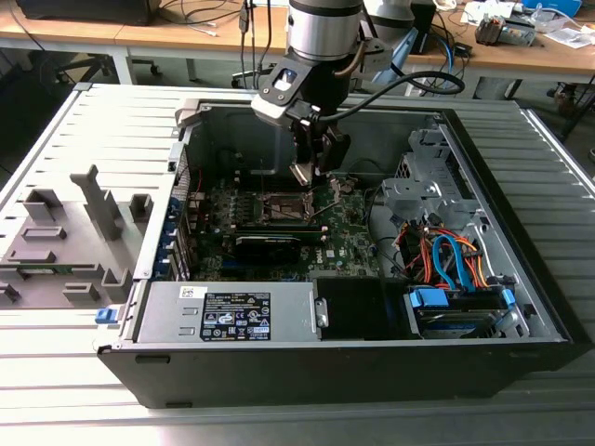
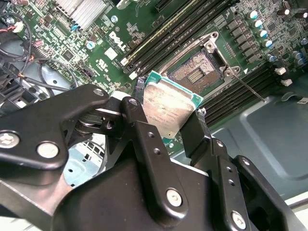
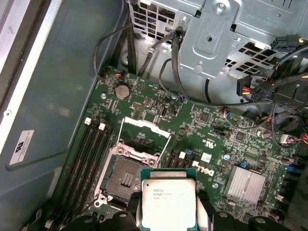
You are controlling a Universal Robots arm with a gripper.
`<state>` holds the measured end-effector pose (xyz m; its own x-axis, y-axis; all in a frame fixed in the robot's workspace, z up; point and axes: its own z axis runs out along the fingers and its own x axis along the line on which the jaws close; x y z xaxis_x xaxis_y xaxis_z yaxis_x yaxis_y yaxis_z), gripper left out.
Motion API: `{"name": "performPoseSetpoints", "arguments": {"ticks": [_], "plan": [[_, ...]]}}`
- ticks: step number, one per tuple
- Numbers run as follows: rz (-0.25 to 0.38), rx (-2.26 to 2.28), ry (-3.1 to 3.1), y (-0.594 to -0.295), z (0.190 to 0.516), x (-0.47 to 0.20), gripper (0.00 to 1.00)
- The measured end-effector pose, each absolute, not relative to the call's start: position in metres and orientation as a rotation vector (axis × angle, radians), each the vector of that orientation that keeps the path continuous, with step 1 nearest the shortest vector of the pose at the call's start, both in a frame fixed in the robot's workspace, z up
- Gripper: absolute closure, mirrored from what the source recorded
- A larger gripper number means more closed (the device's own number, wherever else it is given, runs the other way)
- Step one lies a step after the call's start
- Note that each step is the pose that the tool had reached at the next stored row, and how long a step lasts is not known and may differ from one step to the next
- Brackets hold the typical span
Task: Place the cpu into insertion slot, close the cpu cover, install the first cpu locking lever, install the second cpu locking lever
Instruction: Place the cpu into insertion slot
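My gripper [image 1: 310,169] hangs inside the open computer case, shut on the cpu [image 2: 169,107], a flat square chip with a silver-grey top and green edge. The black fingers [image 2: 138,119] clamp two opposite sides of it. In the first wrist view the cpu [image 3: 168,202] is held a little above the board, beside and partly overlapping the insertion slot [image 3: 126,179], whose dark pin field lies bare. The cpu cover [image 3: 144,124] stands swung up at the slot's far side. A thin locking lever [image 2: 246,87] sticks out next to the insertion slot [image 2: 197,72].
A black graphics card [image 1: 268,243] lies across the board just in front of the socket. Memory slots [image 3: 91,154] run alongside it. A power supply [image 1: 232,311], a metal drive cage [image 1: 418,186] and coloured cables [image 1: 446,260] crowd the case. A grey fixture [image 1: 65,242] stands outside.
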<state>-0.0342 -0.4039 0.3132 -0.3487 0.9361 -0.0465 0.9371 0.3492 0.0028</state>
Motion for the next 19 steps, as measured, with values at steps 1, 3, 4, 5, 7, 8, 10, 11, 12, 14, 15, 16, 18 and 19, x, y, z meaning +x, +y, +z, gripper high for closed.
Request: {"name": "performPoseSetpoints", "arguments": {"ticks": [1,3,4,5,7,8,10,11,12,14,15,16,18,19], "plan": [[-0.038,1.773,2.545,-0.4038,0.3132,-0.0342,0.46],[-0.039,1.777,2.542,-0.4039,0.3132,-0.0342,0.46],[-0.039,1.779,2.54,-0.4039,0.3132,-0.0342,0.46],[-0.04,1.781,2.538,-0.4039,0.3132,-0.0342,0.46],[-0.041,1.789,2.532,-0.4039,0.3132,-0.0342,0.46],[-0.041,1.791,2.531,-0.4039,0.3132,-0.0342,0.46],[-0.042,1.795,2.527,-0.4039,0.3132,-0.0342,0.46],[-0.043,1.799,2.525,-0.4039,0.3132,-0.0342,0.46],[-0.043,1.802,2.522,-0.4039,0.3132,-0.0342,0.46],[-0.044,1.806,2.519,-0.4039,0.3132,-0.0342,0.46],[-0.044,1.808,2.517,-0.4038,0.3132,-0.0342,0.46],[-0.045,1.812,2.514,-0.4038,0.3132,-0.0342,0.46],[-0.046,1.818,2.509,-0.4039,0.3132,-0.0342,0.46],[-0.046,1.82,2.508,-0.4039,0.3132,-0.0342,0.46]]}}
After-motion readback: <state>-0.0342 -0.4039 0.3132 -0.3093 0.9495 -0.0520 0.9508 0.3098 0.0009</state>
